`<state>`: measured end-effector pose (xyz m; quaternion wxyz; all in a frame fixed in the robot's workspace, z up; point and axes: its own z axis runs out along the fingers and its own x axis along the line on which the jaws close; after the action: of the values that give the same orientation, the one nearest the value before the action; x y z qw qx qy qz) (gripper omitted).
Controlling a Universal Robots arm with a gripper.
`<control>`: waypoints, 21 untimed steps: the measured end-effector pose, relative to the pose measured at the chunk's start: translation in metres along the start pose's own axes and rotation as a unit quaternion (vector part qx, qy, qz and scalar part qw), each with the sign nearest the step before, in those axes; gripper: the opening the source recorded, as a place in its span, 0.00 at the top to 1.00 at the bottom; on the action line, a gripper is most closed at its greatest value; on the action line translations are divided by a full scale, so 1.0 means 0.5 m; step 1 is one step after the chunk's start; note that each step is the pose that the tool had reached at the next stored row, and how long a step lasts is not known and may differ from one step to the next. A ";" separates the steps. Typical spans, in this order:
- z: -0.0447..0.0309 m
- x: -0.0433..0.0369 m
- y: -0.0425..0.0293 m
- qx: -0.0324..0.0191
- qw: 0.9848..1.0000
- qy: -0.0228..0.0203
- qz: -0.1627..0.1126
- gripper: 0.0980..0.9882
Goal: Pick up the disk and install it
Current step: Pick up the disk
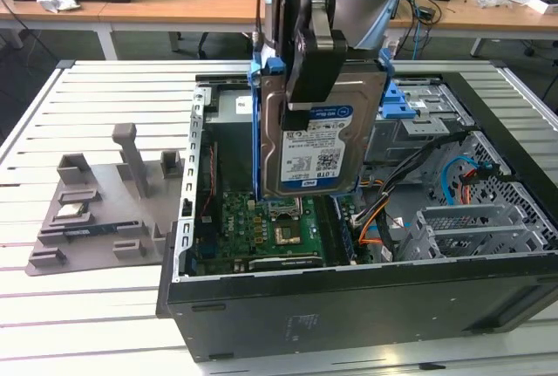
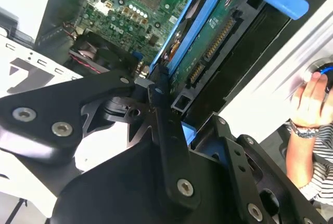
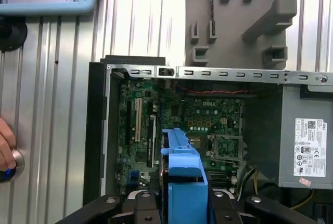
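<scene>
The disk (image 1: 319, 151), a silver hard drive with a white-and-blue label in a blue frame, hangs upright above the open computer case (image 1: 349, 302). My gripper (image 1: 305, 88) is shut on its upper part, one black finger lying over the label face. The drive's lower edge is over the motherboard (image 1: 261, 219), clear of it. In the second wrist view the disk (image 2: 208, 52) is seen edge-on with its connector side showing, clamped in the gripper (image 2: 169, 94). In the first wrist view the blue frame (image 3: 183, 174) sticks out from the gripper (image 3: 184, 203) over the board.
Drive bays with blue latches (image 1: 410, 105) sit at the case's far side on the exterior view's right, cables beside them. A grey box with a white sticker (image 3: 307, 146) is in the case. A grey fixture tray (image 1: 105, 210) lies beside it. A person's hand (image 2: 312, 104) rests on a round button.
</scene>
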<state>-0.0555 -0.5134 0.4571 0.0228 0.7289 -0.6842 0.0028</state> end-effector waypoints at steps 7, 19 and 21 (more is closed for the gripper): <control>-0.004 0.043 0.003 0.000 1.000 0.000 0.000 0.70; -0.014 0.069 0.005 0.000 1.000 0.000 0.000 0.70; -0.014 0.069 0.005 0.000 1.000 0.000 0.000 0.70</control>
<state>-0.0555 -0.5479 0.4654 0.0227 0.7289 -0.6842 0.0027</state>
